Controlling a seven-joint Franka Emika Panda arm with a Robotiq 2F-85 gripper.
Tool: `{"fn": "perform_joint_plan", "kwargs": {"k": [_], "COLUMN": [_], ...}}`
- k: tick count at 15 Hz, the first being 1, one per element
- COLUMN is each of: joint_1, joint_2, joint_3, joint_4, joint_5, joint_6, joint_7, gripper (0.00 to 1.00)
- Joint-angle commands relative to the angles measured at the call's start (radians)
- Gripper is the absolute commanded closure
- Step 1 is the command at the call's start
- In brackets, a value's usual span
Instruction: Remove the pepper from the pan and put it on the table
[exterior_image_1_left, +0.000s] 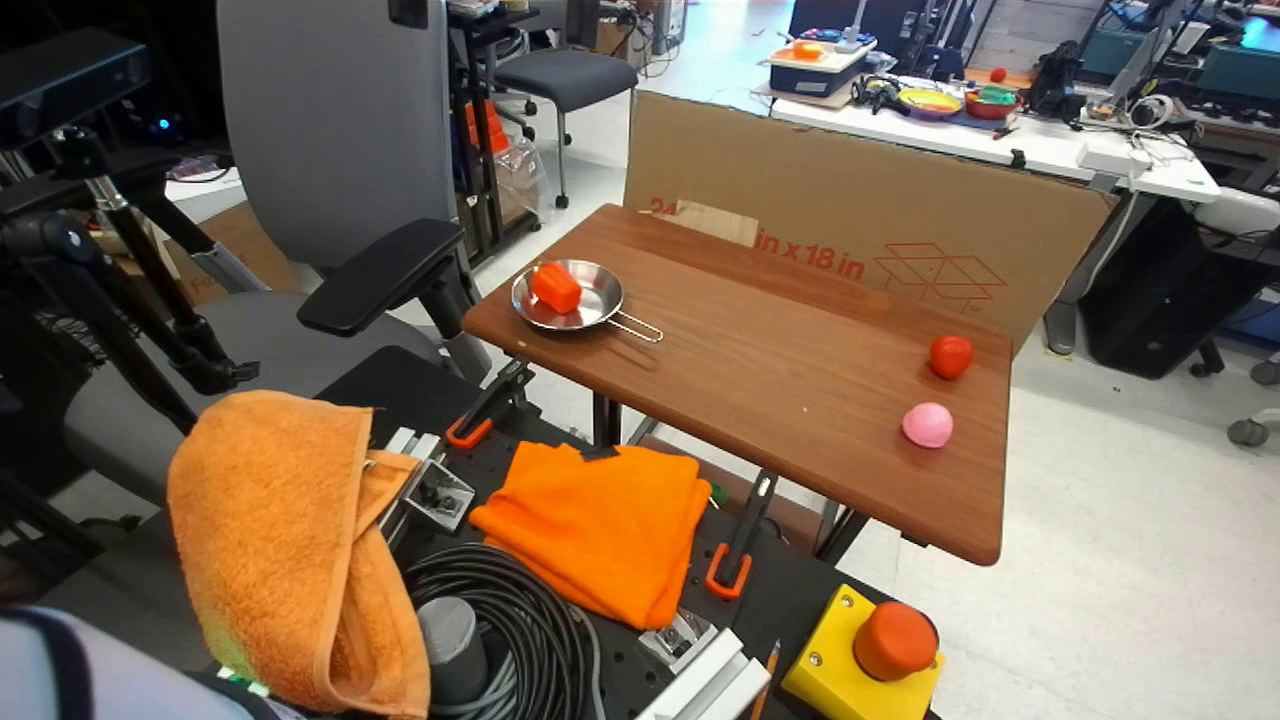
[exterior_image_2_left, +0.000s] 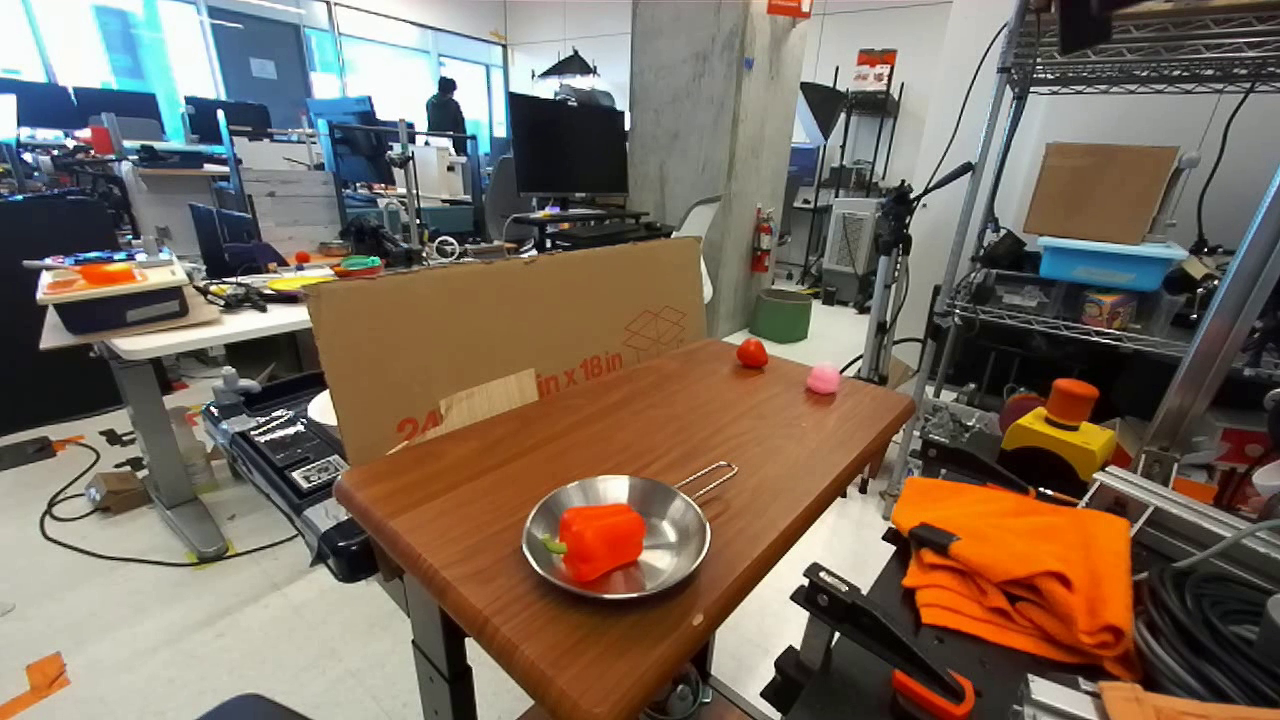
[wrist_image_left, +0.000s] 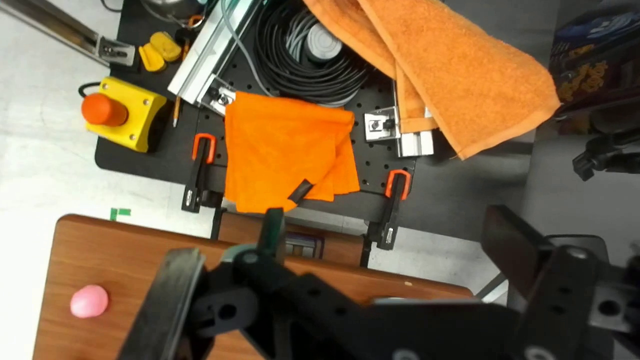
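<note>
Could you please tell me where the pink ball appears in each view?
In an exterior view: the pink ball right of centre, near the right end of the table.
In an exterior view: the pink ball right of centre, near the far end.
In the wrist view: the pink ball at lower left.
Shared landmark: the yellow box, right of centre in both exterior views, upper left in the wrist view.

the brown wood-top table (exterior_image_1_left: 760, 350) has rounded corners. in an exterior view, the shallow round metal pan (exterior_image_1_left: 600, 290) sits flat at its left end, handle pointing right. at the right end lie a red rounded object (exterior_image_1_left: 951, 356), on the far side, and a pink ball (exterior_image_1_left: 928, 425), nearer, the two close but apart.
</note>
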Motion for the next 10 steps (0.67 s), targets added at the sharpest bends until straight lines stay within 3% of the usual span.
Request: {"fn": "perform_joint_plan", "kwargs": {"k": [1, 6, 10], "joint_1": [0.026, 0.041, 0.041], "joint_2": [0.010, 0.037, 0.099], "joint_3": [-0.011, -0.045, -0.088], "joint_4": [-0.023, -0.069, -0.065], "joint_5": [-0.055, -0.040, 0.000], "joint_6": [0.090, 0.181, 0.161], "joint_7": [-0.073, -0.177, -0.267], "gripper": [0.00, 0.00, 0.00]}}
